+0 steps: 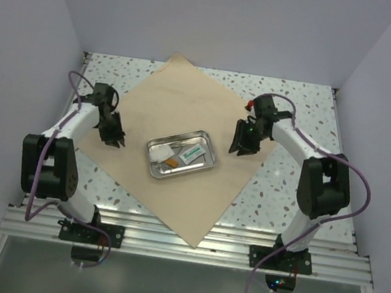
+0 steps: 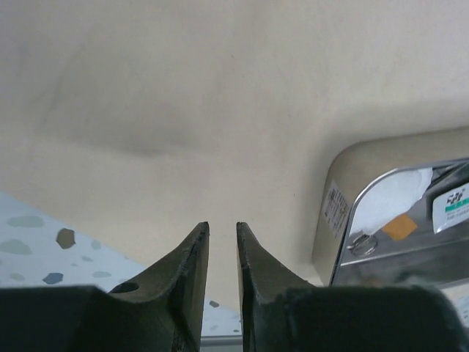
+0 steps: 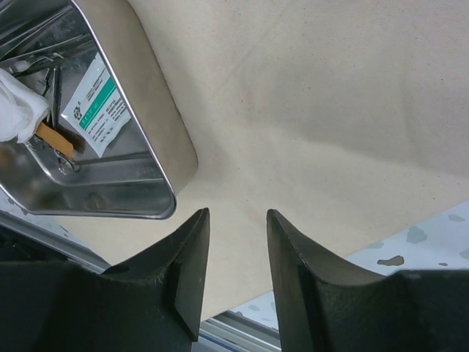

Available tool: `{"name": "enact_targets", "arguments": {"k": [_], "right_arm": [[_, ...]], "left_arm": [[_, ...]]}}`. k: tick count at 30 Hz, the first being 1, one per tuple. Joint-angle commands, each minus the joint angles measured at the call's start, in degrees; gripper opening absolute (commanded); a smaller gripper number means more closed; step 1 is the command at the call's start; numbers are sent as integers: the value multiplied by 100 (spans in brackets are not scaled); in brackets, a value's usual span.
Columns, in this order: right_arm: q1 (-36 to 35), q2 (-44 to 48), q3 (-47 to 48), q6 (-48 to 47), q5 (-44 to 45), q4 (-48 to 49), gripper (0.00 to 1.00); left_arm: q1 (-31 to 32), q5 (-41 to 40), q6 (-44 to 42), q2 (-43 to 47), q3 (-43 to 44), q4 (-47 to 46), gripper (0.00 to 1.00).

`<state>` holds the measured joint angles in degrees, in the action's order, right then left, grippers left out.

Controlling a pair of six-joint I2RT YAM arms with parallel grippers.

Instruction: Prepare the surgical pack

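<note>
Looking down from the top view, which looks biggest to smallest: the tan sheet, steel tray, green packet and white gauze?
1. Sheet
2. Tray
3. Packet and gauze look about alike, too close to rank.

1 tan sheet (image 1: 179,108) & 1 steel tray (image 1: 208,165) are counted on the surface (image 1: 303,103). Inside the tray, 1 white gauze wad (image 1: 158,153), 1 green-white pkt (image 1: 194,153) & 1 small orange pc (image 1: 171,162) are made out. 2 arms are counted, w/ 2 grasping parts: left end effector (image 1: 116,141), right end effector (image 1: 238,150).
</note>
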<state>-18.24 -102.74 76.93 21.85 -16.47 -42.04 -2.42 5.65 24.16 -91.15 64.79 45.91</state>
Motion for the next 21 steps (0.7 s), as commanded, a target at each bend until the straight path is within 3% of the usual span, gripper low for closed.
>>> {"name": "enact_targets", "arguments": {"k": [1, 9, 16, 21], "right_arm": [[-153, 183, 200, -119, -6, 29, 42], [-268, 852, -116, -382, 654, -173, 61], [-364, 905, -99, -593, 452, -349, 62], [-882, 1123, -116, -831, 592, -568, 65]], "left_arm": [[337, 428, 352, 335, -388, -390, 25], [602, 525, 554, 353, -485, -548, 26], [716, 692, 484, 45, -503, -636, 26], [742, 745, 414, 36, -363, -698, 26]]}}
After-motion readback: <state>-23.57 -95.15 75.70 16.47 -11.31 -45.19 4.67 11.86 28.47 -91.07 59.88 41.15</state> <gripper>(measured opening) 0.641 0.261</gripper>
